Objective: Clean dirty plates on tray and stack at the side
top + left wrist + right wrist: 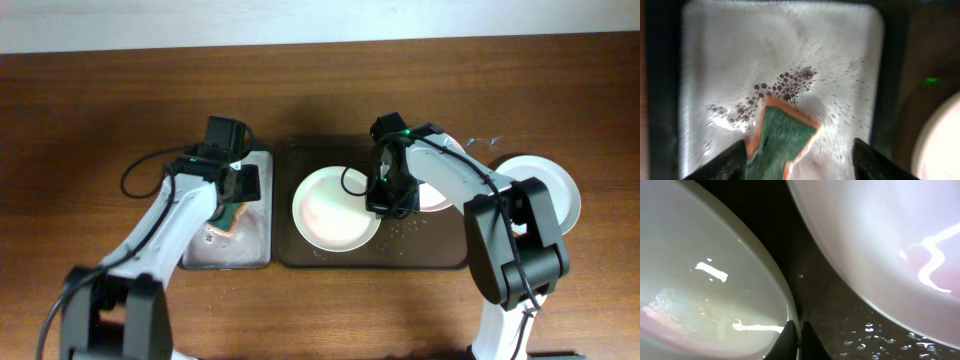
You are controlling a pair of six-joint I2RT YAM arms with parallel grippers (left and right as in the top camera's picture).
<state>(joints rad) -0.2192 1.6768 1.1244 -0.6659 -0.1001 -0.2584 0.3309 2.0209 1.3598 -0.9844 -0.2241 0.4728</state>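
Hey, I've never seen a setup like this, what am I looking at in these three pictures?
Two robot arms stand at a wooden table. One picture looks down from above; the other two come from cameras on each wrist. The left fingers stand open above a green sponge in a soapy grey tray. The right fingers pinch the rim of the centre plate in the dark tray. A second plate lies beside it, a white plate on the table.
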